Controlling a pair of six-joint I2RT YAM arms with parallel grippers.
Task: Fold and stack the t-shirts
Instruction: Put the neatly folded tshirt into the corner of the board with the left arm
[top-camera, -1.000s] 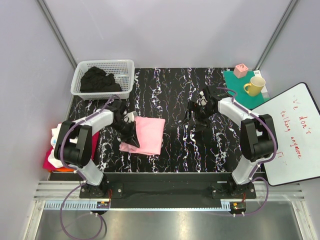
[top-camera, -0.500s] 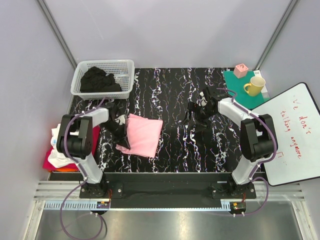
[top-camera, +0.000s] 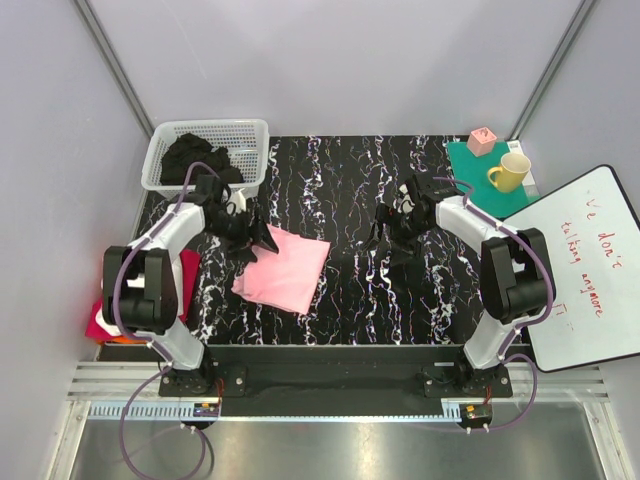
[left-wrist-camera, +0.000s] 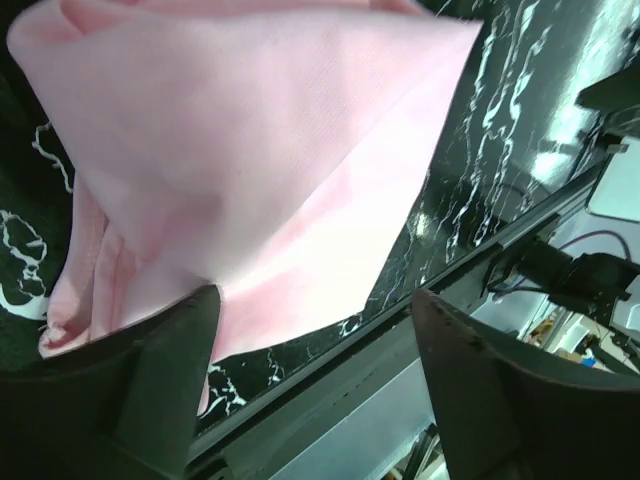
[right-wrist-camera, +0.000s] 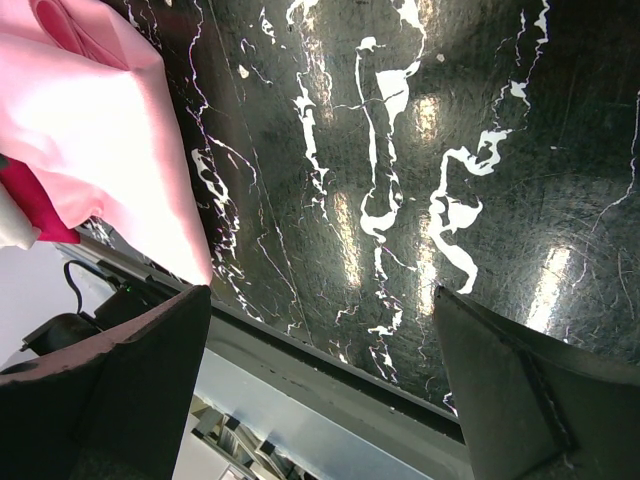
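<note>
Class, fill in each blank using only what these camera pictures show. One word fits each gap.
1. The folded t-shirt lying flat between the two arms is ____ in colour.
2. The white basket at the far left holds clothing that is ____.
3. The yellow mug stands on a mat whose colour is ____.
4. The left gripper and the right gripper both have their jaws ____.

Missing words: pink; black; green; open.

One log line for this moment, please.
left claw: open, at far edge of folded pink t-shirt | right claw: open, empty, over table | black shirts: heaped in basket
</note>
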